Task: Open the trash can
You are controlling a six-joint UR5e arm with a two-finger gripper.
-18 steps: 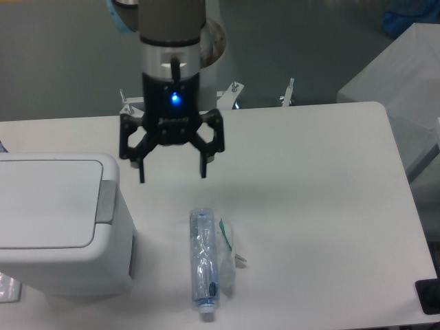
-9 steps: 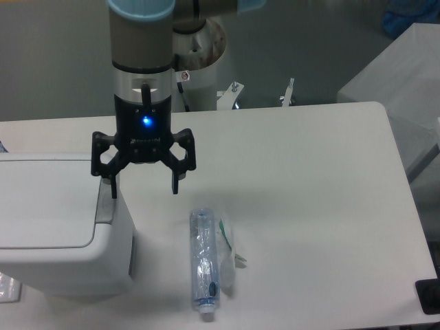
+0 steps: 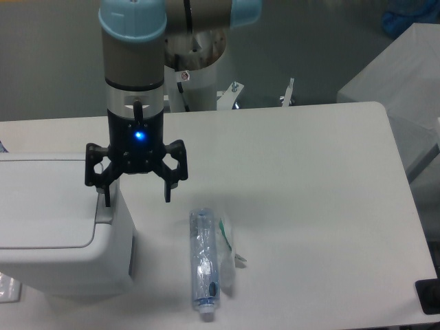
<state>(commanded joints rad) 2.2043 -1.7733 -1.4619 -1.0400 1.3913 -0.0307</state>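
Observation:
The trash can [image 3: 55,227] is a large white boxy bin at the table's left front. Its flat lid is down and its grey push tab [image 3: 104,208] lies on the right edge. My gripper [image 3: 136,199] hangs open, pointing down, just above the bin's right edge. The left fingertip [image 3: 106,198] is over the push tab; whether it touches is unclear. The right fingertip [image 3: 166,194] hangs over the table right of the bin. The gripper holds nothing.
A clear crushed plastic bottle [image 3: 204,265] lies lengthwise on the white table [image 3: 309,206] right of the bin, with a scrap of label beside it. A grey box [image 3: 405,89] stands off the table's right edge.
The gripper has moved left and slightly down, from over the table's middle to above the bin's right edge. It has stayed open. The bin and the bottle have not moved.

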